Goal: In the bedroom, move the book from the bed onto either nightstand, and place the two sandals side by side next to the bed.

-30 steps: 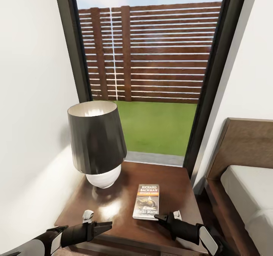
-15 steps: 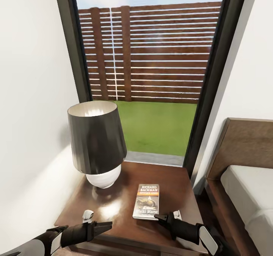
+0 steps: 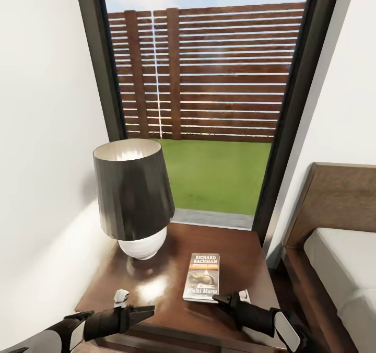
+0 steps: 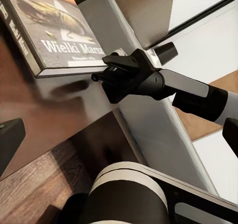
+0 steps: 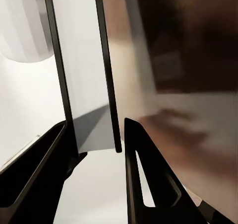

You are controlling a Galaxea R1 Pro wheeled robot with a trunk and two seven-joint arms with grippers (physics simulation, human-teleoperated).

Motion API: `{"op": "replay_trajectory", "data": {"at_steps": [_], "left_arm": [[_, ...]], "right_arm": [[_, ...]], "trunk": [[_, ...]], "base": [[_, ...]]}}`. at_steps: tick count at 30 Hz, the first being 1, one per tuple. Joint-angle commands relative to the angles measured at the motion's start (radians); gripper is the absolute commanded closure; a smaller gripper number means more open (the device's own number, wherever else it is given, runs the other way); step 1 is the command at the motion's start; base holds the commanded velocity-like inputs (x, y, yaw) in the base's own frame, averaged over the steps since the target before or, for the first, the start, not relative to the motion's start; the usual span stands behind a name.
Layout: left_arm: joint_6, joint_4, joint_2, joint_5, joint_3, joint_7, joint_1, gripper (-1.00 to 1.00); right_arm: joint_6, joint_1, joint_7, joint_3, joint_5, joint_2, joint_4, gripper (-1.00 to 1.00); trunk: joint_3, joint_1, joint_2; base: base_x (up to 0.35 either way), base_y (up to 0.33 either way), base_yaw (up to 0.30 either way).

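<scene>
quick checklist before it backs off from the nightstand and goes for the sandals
1. Book lies flat on the nightstand, away from the edges: ok.
2. Right gripper empty, nothing between its fingers in the right wrist view: no, the book's edge is between them.
3. Right gripper apart from the book's near edge: no, fingers sit on either side of it.
4. Left gripper empty: ok.
5. Lamp upright, apart from both arms: ok.
6. Sandals located: cannot tell.
</scene>
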Motion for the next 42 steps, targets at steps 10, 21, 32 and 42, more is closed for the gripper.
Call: {"op": "replay_trajectory", "data": {"at_steps": [10,21,32,42], "left_arm": [[0.006,0.0,0.0,-0.008,0.007,-0.003,0.0,-1.0],[0.006,0.0,0.001,-0.008,0.007,-0.003,0.0,-1.0],[0.007,0.0,0.001,-0.008,0.007,-0.003,0.0,-1.0],[0.008,0.0,0.001,-0.008,0.007,-0.003,0.0,-1.0]], "right_arm": [[0.005,-0.001,0.004,-0.003,0.001,0.0,0.0,1.0],[0.005,-0.001,0.004,-0.003,0.001,0.0,0.0,1.0],[0.005,-0.001,0.004,-0.003,0.001,0.0,0.0,1.0],[0.005,-0.001,0.004,-0.003,0.001,0.0,0.0,1.0]], "trunk": [[-0.001,0.0,0.0],[-0.007,0.007,-0.014],[-0.007,0.007,-0.014],[-0.017,0.019,-0.035]], "base": [[0.0,0.0,0.0],[0.0,0.0,0.0],[0.0,0.0,0.0],[0.0,0.0,0.0]]}}
